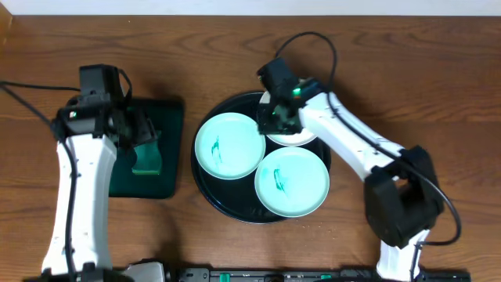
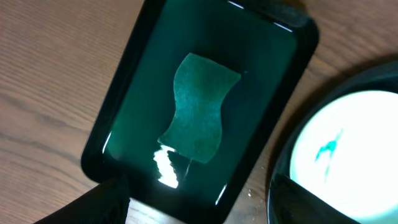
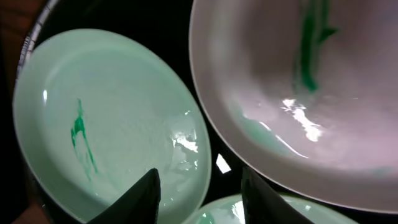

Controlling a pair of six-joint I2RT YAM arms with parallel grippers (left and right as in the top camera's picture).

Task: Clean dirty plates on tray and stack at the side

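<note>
On the counter (image 1: 391,63), at its centre, your black tray (image 1: 205,186) carries a left plate (image 1: 227,145), a near-right plate (image 1: 291,180) and a whiter far plate (image 1: 301,137), each smeared green in the middle. Your right claw (image 3: 202,199) hangs over the far plate's left rim, fingers partly open and closing. To the left, just beside the black tray, a dark green rectangular tray (image 1: 171,125) holds a green sponge (image 2: 198,107). Your left claw (image 2: 199,208) hovers above that sponge, jaws wide apart and empty.
</note>
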